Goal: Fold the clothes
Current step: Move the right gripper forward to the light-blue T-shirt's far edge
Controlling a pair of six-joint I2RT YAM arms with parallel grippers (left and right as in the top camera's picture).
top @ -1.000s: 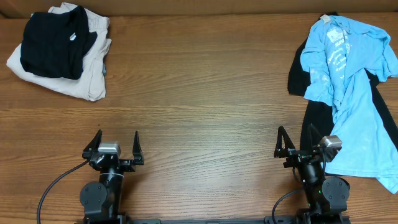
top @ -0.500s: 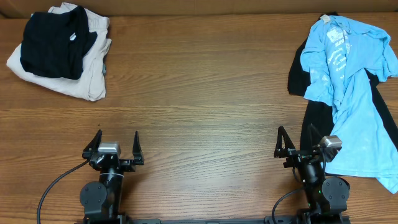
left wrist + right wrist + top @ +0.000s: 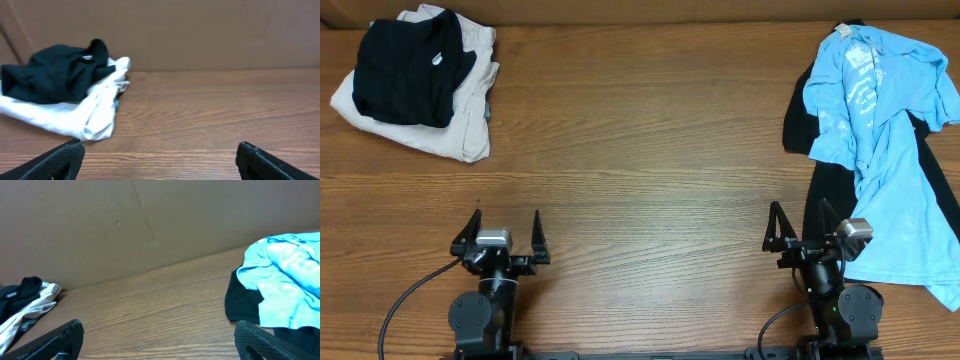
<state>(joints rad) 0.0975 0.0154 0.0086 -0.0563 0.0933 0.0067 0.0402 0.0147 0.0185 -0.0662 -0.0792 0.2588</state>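
Tabletop (image 3: 640, 180): blue shirt (image 3: 895, 200) beside right pincer (image 3: 798, 206) (spread).

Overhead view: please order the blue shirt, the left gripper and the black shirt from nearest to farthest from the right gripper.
1. Blue shirt, just to the right of the right gripper.
2. Left gripper, along the near edge, to the left.
3. Black shirt, far left corner, lying on the pale pile.

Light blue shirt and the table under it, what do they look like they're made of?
Light blue shirt: soft matte knit fabric, probably cotton jersey. It lies crumpled in limp folds and carries a faded white print. Table: wood or wood-look laminate, smooth with a low sheen. Brown grain streaks run across it, but the pictures cannot settle which.
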